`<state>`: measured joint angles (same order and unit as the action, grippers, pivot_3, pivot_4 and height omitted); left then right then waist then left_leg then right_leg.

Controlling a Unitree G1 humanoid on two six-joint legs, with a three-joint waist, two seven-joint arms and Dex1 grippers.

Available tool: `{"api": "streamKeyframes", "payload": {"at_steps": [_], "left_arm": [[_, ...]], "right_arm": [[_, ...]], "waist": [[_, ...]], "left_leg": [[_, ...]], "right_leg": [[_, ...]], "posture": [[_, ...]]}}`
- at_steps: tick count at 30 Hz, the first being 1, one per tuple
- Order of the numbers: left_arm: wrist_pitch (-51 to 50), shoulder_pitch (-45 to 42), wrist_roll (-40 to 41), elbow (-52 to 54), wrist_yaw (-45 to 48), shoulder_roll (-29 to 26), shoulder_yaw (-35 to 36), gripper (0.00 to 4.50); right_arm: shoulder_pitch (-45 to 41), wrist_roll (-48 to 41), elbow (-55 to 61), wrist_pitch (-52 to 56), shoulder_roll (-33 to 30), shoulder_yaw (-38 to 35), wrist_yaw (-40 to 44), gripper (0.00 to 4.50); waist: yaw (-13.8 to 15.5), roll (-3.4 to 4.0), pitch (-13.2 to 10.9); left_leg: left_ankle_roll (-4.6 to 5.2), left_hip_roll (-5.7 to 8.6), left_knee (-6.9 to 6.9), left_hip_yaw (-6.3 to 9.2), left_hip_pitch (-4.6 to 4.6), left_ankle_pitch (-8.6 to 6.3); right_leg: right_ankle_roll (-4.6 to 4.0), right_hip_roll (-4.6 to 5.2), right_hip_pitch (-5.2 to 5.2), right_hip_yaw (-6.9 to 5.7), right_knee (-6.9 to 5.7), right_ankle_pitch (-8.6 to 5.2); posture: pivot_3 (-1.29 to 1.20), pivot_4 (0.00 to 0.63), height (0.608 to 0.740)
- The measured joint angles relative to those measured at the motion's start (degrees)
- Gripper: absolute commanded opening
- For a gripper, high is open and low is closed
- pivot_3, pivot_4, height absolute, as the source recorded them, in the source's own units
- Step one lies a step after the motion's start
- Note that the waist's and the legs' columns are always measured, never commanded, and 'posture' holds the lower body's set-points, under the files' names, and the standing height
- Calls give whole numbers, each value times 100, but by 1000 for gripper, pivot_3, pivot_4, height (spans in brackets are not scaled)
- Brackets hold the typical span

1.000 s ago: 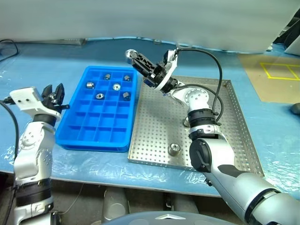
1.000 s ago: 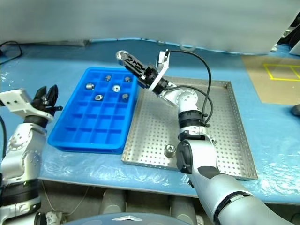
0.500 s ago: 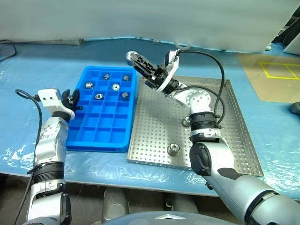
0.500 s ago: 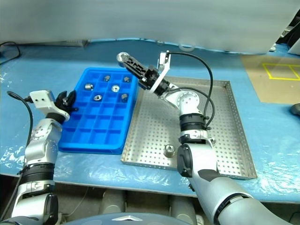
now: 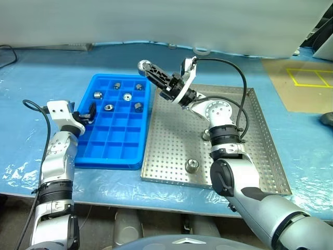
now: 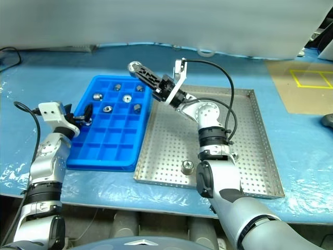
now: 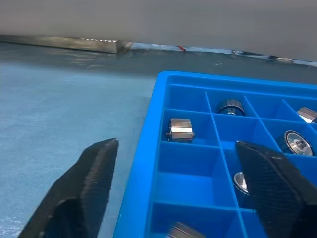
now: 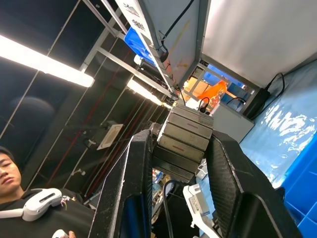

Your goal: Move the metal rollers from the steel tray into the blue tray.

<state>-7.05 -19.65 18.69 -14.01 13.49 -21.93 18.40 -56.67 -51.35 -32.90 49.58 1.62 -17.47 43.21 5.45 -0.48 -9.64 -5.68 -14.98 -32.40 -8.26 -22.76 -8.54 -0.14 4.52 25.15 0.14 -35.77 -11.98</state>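
Note:
My right gripper [image 5: 148, 68] is shut on a metal roller [image 5: 143, 65], held in the air over the far right corner of the blue tray [image 5: 120, 138]. The same roller [image 8: 185, 139] sits between the fingers in the right wrist view. Several rollers lie in the tray's far compartments, such as one [image 5: 127, 96] and another [image 7: 180, 130]. My left gripper [image 5: 87, 113] is open and level at the tray's left rim, its fingers [image 7: 94, 171] standing either side of that rim. The steel tray [image 5: 171, 146] holds one roller [image 5: 193, 166] near its front and one [image 5: 206, 135] partly hidden behind my right arm.
The two trays lie side by side on the blue table covering [image 5: 47, 73]. A brown surface with yellow tape [image 5: 307, 78] lies at the right. A black cable [image 5: 8, 52] lies far left. A person [image 8: 20, 198] shows in the right wrist view.
My left gripper dropped and came in to the blue tray's left rim, then opened. The right gripper kept still with the roller in it.

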Motion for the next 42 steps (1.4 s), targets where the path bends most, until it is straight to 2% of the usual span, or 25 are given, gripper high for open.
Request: {"api": "streamKeyframes", "payload": {"at_steps": [3, 5, 9, 11, 14, 18, 23, 28, 34, 42], "left_arm": [[-75, 190, 182, 422, 81, 0, 67, 3980], [-114, 272, 374, 829, 72, -2, 240, 3980], [-182, 372, 925, 1849, -240, -30, 984, 3980], [-255, 493, 1262, 2359, -448, -79, 1446, 3980], [-488, 875, 1570, 3042, -565, -137, 1719, 3980], [-684, 1816, 1518, 3880, -595, -123, 1674, 3980], [-957, 3484, 2190, 5191, -106, 173, 1355, 3980], [-934, 5203, 2030, 5838, 285, 498, 1058, 3980], [-690, 5804, 1952, 6021, 619, 739, 757, 3980], [-317, 5355, 1144, 5687, 266, 1259, 257, 3980]], "right_arm": [[172, 543, 203, -358, -87, 546, 196, 1153], [363, 1134, 352, -733, -144, 1244, 449, 1153], [483, 2094, 132, -1473, 117, 2187, 728, 1153], [321, 2419, -100, -1839, 320, 2437, 833, 1153], [53, 2704, -365, -2242, 532, 2601, 1024, 1153], [-129, 3158, -775, -2864, 572, 3033, 1362, 1153], [-161, 3560, -1229, -3466, 590, 3441, 1725, 1153], [-244, 3832, -1595, -3829, 616, 3688, 1876, 1153], [-454, 4144, -2047, -4226, 679, 3939, 1823, 1153], [-603, 4280, -2238, -4535, 719, 4075, 1484, 1153]], "waist": [[6, -1, 0], [3, -1, 0], [-52, -1, 0], [-65, -1, 0], [-8, -4, 2], [71, -19, 11], [183, -20, 12], [306, -14, 8], [593, 5, -3], [705, 4, 0]], "left_leg": [[1, 0, 2, 0, -2, 0], [0, -3, 4, 0, -4, 0], [0, -10, 4, 0, -3, -1], [0, -11, 6, 0, -3, -1], [5, -10, 3, 0, -5, -4], [13, -13, 3, 2, -14, -9], [36, -43, 0, 2, -23, -23], [34, -66, 17, 1, -17, -22], [34, -75, 17, -1, -27, -22], [33, -77, 18, -1, -29, -21]], "right_leg": [[0, 0, 0, -2, 4, 0], [-1, -2, 1, -5, 4, -1], [-3, -9, 7, -1, 1, -1], [-5, -10, 8, -2, 1, -2], [-5, -7, 5, -2, 5, -2], [-5, -4, 3, -14, 11, -3], [-16, -14, 12, -20, 9, -8], [-30, -27, 14, -22, 14, -14], [-32, -25, 11, -12, 20, -18], [-30, -27, 12, -6, 22, -19]], "posture": [[19, 150, 740], [28, 150, 740], [78, 150, 740], [110, 150, 740], [179, 150, 740], [268, 150, 740], [367, 150, 740], [437, 150, 740], [473, 150, 740], [507, 150, 740]]}}
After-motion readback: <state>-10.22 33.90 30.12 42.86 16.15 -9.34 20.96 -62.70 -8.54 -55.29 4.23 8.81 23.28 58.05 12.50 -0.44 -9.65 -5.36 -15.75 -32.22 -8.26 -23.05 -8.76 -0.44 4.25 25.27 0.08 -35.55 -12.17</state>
